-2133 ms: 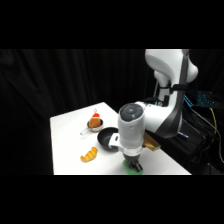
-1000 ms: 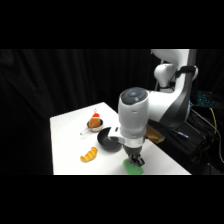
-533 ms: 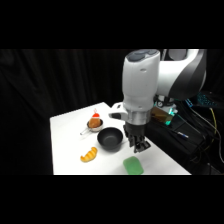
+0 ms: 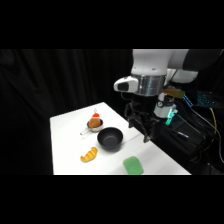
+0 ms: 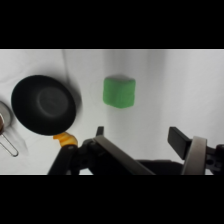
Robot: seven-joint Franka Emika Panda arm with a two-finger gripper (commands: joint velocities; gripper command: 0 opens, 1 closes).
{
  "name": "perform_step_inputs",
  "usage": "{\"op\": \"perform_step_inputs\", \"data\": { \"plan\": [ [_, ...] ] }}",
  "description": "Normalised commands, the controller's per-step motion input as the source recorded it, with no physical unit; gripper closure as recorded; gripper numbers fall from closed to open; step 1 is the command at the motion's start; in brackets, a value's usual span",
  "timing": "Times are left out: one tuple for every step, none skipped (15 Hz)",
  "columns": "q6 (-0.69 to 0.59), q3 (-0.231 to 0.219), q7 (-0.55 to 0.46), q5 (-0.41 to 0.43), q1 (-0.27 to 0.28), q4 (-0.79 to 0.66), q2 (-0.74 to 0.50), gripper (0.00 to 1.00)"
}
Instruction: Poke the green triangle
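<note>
gripper (image 4: 141,131): raised above the white table (image 4: 67,135), finger spread unclear, cannot tell. green triangle (image 4: 133,165): flat on table's near edge, beside black bowl (image 4: 110,138), untouched.

Orange croissant toy (image 5: 65,139) mostly hidden behind end effector (image 5: 145,145) linkage; metal cup (image 5: 5,127) cut by wrist view's left edge.

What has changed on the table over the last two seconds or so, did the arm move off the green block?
The pincer has risen from the green triangle at the table's near edge and drawn back toward the arm's base, so it now hangs clear above the table. It took hold of nothing. The green triangle, black bowl, orange croissant toy and small metal cup lie where they were.
</note>
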Motion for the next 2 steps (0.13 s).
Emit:
{"op": "perform_step_inputs", "data": {
  "plan": [
    [-0.1,0.149,0.07,-0.099,-0.149,-0.13,-0.32,0.0],
    [-0.16,0.143,0.03,-0.116,-0.155,-0.11,-0.29,0.0]
  ]
}}
